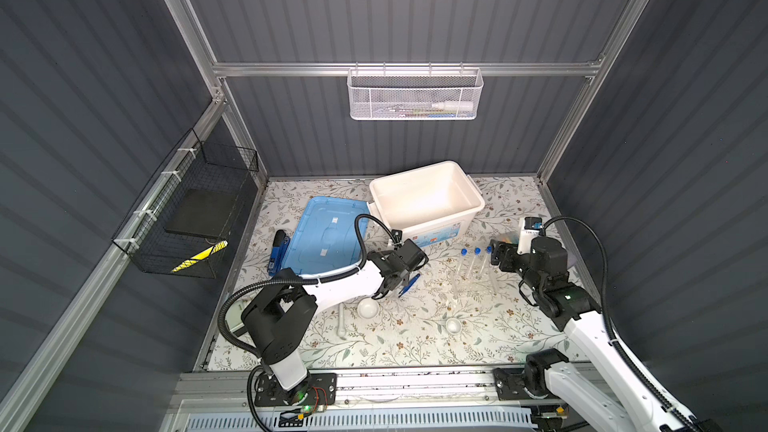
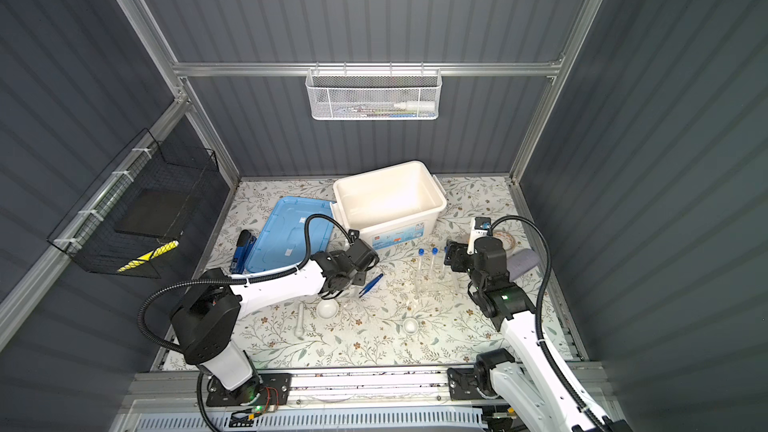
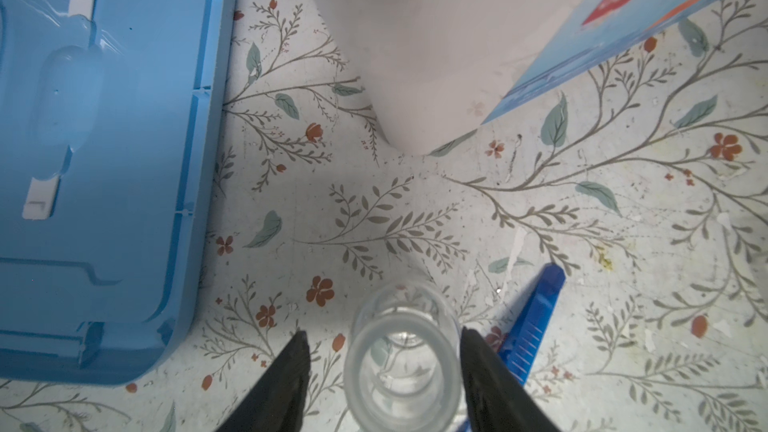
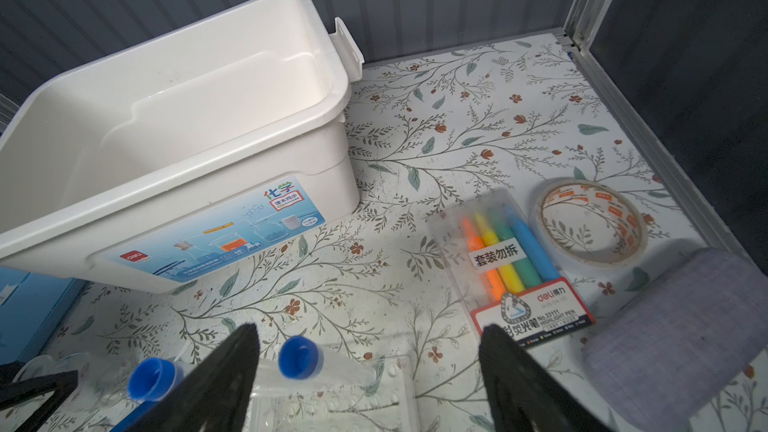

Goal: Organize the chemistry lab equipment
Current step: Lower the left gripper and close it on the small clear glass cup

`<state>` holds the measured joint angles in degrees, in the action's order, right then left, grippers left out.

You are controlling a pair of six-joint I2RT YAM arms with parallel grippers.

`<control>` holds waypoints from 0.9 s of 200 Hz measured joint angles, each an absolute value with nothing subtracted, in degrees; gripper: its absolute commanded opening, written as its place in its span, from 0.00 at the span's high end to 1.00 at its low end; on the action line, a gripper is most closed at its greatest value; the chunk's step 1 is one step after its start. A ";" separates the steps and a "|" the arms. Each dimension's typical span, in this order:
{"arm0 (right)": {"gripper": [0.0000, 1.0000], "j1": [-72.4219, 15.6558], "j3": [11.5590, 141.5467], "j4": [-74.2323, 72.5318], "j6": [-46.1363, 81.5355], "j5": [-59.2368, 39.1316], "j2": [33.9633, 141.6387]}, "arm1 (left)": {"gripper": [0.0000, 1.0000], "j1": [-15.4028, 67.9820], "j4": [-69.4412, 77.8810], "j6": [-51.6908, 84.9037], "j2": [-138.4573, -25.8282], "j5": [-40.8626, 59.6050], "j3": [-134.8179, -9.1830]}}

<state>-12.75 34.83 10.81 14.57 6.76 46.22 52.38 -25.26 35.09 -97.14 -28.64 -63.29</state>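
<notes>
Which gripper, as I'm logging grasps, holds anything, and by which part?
Nothing is gripped yet. The left gripper straddles the glass vessel at its mouth, a gap showing on one side. The right gripper hangs open over the test tubes.

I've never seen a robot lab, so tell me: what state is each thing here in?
white bin: open, empty.
blue lid: off, lying flat.
test tubes: capped, standing upright.
glass vessel: upright, uncapped.
left end effector: open around the glass vessel.
right end effector: open, holding nothing.
</notes>
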 measured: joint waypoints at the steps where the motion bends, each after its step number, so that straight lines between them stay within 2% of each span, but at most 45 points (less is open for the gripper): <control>1: 0.15 -12.75 34.83 10.81 14.57 6.76 46.22 | 0.41 52.36 -25.26 35.09 -97.17 -28.64 -63.31; 93: 0.15 -12.60 34.83 10.79 14.63 6.37 46.22 | 0.47 52.01 -24.16 34.09 -98.32 -28.36 -64.23; 180: 0.15 -12.36 34.83 10.81 15.00 5.93 46.22 | 0.64 51.75 -23.92 33.58 -98.41 -28.16 -64.23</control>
<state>-12.36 34.83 10.81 15.00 5.93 46.22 51.75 -23.92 33.58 -98.41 -28.16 -64.23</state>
